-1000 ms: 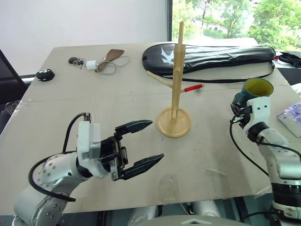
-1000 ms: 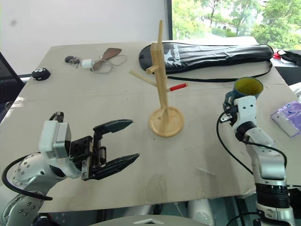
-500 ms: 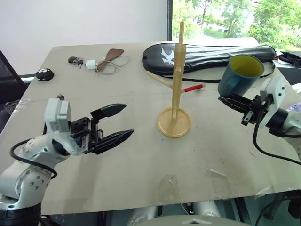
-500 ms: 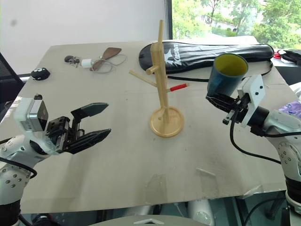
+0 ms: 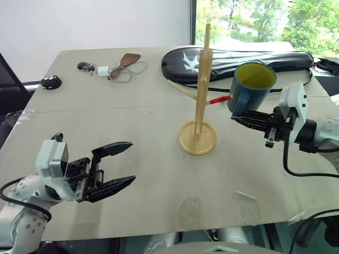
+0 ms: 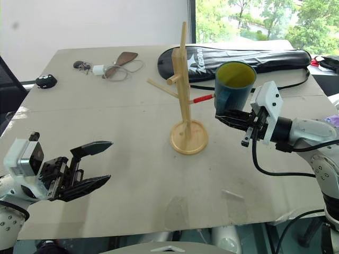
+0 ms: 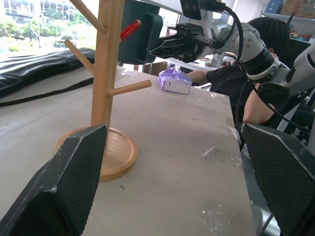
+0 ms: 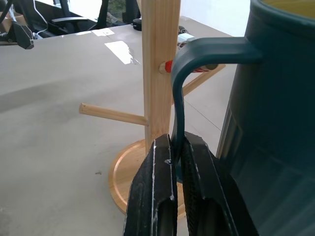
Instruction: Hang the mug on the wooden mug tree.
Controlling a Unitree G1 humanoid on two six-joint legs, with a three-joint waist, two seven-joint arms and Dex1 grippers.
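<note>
The teal mug (image 5: 251,87) with a yellow inside hangs upright in the air just right of the wooden mug tree (image 5: 201,79), beside its red-tipped peg (image 5: 219,99). My right gripper (image 5: 236,117) is shut on the mug's handle (image 8: 206,51), low on its loop, with both fingers (image 8: 158,187) pressed on it. The handle faces the near side, close to the red-tipped peg. My left gripper (image 5: 130,163) stands open and empty over the table's near left, well away from the tree's round base (image 5: 197,138).
A black racket bag (image 5: 238,61) lies behind the tree. Keys, a charger and a brown leather piece (image 5: 108,69) lie at the far left, with a small black object (image 5: 51,82) beside them. A purple packet (image 7: 174,81) lies near the table's right edge, and a seated person (image 7: 246,83) is past it.
My right gripper has lifted the mug and carried it left, up to the tree's red-tipped peg. My left gripper has drawn back to the left and slightly down, staying open.
</note>
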